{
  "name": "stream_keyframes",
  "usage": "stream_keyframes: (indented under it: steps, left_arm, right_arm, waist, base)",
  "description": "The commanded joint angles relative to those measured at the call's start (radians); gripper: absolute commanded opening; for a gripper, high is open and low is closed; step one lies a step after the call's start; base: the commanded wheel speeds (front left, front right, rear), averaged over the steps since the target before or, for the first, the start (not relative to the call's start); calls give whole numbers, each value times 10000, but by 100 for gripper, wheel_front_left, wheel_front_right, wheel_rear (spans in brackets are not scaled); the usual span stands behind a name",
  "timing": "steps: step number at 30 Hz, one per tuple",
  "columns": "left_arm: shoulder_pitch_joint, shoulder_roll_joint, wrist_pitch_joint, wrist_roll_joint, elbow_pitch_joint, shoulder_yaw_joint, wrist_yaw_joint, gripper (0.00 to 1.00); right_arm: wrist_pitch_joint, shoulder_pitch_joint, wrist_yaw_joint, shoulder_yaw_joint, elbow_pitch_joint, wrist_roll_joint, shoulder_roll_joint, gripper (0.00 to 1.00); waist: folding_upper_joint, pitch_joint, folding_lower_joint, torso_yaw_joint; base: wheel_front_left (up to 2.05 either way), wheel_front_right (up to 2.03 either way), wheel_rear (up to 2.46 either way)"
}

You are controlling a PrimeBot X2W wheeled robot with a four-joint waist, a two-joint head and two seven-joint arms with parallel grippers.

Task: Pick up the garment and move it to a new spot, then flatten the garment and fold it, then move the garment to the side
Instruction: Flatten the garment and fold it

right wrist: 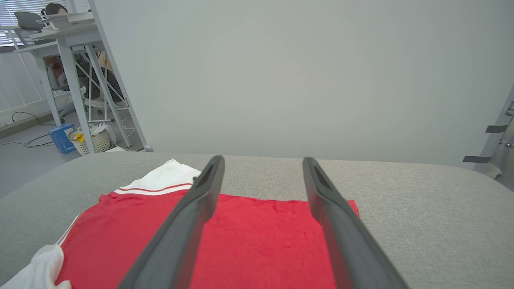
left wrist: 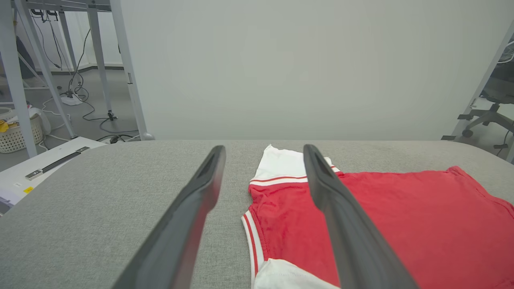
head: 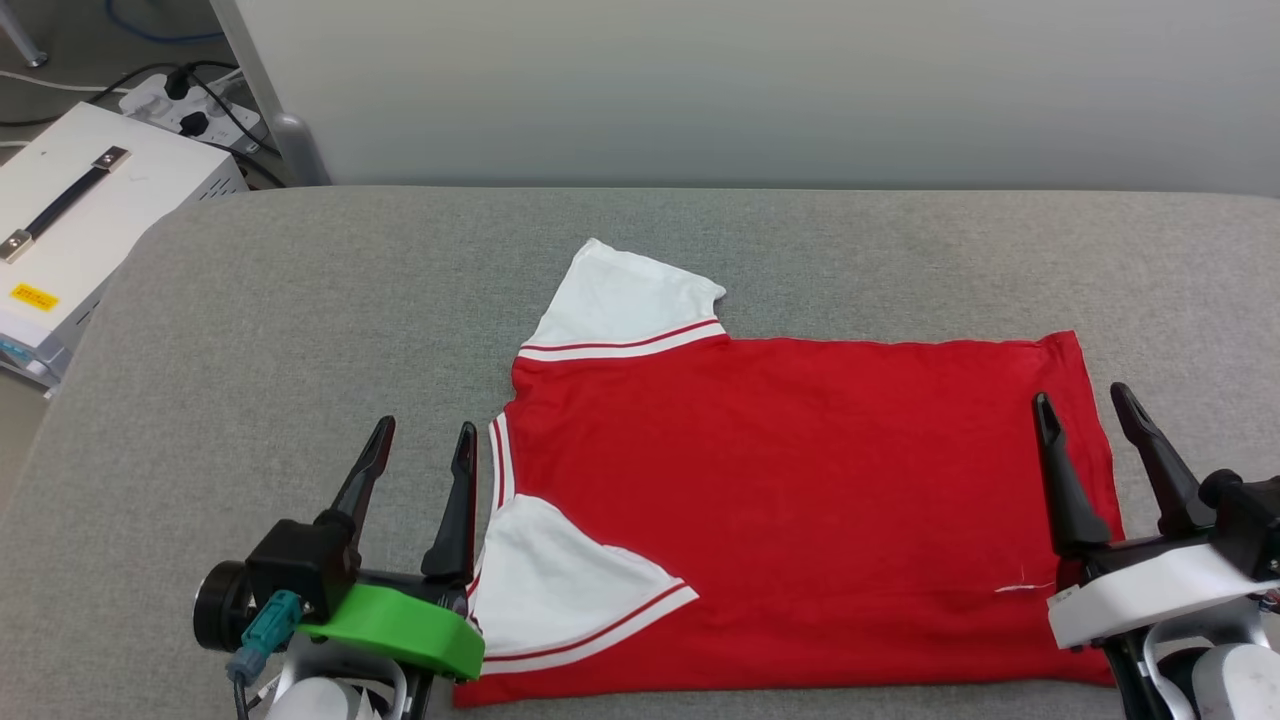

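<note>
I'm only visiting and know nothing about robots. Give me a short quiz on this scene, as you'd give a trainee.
1. True or false: the left gripper and the right gripper both stand open, holding nothing.
2. At which end of the jersey do its sleeves lie? A: the robot's left. B: the robot's right. C: one at each end.
3. Fill in: the sleeves are ___ with red-striped trim.

Key: 1 true; 2 A; 3 white.
</note>
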Motion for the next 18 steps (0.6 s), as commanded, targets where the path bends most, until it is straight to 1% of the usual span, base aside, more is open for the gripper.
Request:
stream_keyframes:
  steps: [1, 6, 10, 14, 18]
  left_arm:
    - [245, -230, -57, 207, 85, 210, -236, 100]
    - [585, -888, -58, 750, 294, 935, -924, 100]
    - [660, -1314, -58, 1106, 398, 1452, -1381, 100]
    - [578, -1579, -58, 1469, 500, 1762, -1702, 100]
    - [205, -1625, -58, 1679, 702, 1856, -1938, 100]
  right_arm:
    - [-144, 109, -9, 51, 112, -80, 103, 100]
    - [-414, 117, -9, 13, 400, -127, 386, 100]
    - [-500, 73, -9, 73, 518, -129, 443, 100]
    - [-536, -61, -9, 142, 555, -87, 394, 100]
    - [-493, -228, -9, 163, 478, -83, 369, 100]
  waist:
    - [120, -7, 0, -11]
    - [120, 11, 0, -60]
    - [120, 78, 0, -100]
    - [120, 258, 0, -178]
    - [120, 628, 0, -320]
  base:
    - [0, 0, 0]
    - [0, 0, 0]
    - [0, 0, 0]
    - [0, 0, 0]
    - [0, 0, 0]
